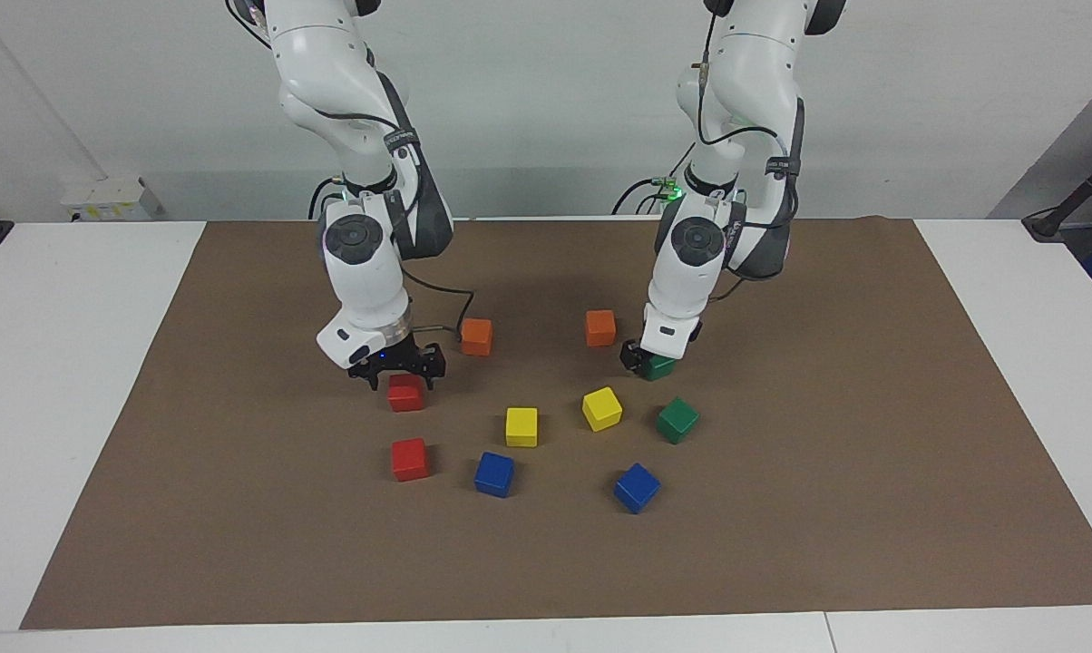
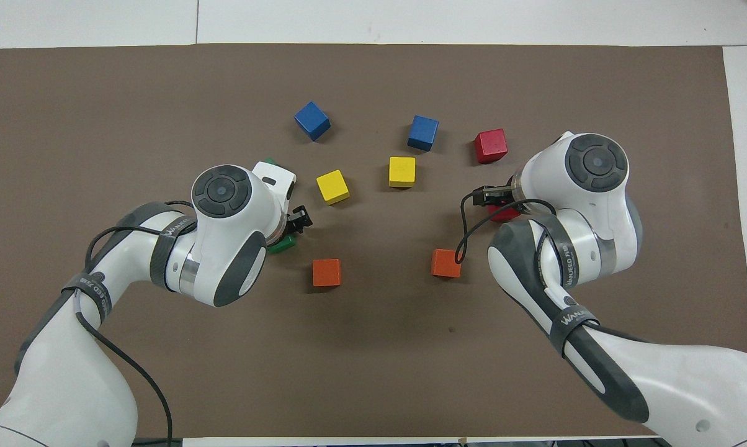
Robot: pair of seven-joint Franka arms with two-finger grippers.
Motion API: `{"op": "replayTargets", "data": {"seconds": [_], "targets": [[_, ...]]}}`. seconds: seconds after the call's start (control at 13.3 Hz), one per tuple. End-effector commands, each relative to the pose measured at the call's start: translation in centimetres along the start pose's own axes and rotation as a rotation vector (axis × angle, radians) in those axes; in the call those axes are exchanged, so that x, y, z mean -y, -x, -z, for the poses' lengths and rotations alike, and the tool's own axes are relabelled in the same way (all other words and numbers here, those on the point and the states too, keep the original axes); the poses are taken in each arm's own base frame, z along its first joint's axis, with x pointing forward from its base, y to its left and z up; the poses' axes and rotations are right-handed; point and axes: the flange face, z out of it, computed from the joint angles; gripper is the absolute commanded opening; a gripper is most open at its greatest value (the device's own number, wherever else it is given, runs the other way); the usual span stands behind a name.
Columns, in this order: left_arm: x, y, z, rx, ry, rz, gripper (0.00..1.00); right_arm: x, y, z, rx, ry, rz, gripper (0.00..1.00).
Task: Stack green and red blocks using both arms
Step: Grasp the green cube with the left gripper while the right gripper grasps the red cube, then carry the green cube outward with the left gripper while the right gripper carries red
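Left claw (image 1: 641, 360) is closing on a green block (image 1: 662, 367) on the bench (image 1: 827, 381); right claw (image 1: 398, 370) hangs wide open over a red block (image 1: 406, 393). Stiff, probably light cubes: grip opposite flat sides.

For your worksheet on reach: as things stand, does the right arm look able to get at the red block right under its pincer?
Probably yes. The right pincer hangs open directly over that red block, nothing lies between them, and the nearest orange block stands apart from it.
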Motion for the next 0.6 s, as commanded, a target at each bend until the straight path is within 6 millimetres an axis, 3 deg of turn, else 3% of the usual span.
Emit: {"op": "replayTargets", "data": {"seconds": [0.0,0.08,0.23,0.53], "targets": [[2.8,-0.7,1.9,0.037,-0.032,-0.072,0.0,-0.3,1.3,0.3,0.003,-0.009,0.003,1.0],[5.9,-2.7,3.8,0.048,-0.031,-0.081,0.0,-0.5,1.5,0.1,0.007,-0.009,0.012,1.0],[10.1,-5.3,6.8,0.063,-0.026,-0.149,0.0,-0.6,1.5,-0.2,0.004,-0.011,0.012,1.0],[18.2,-11.4,8.5,0.043,0.01,-0.275,0.0,-0.9,1.0,-0.2,-0.021,-0.027,-0.007,0.95]]}}
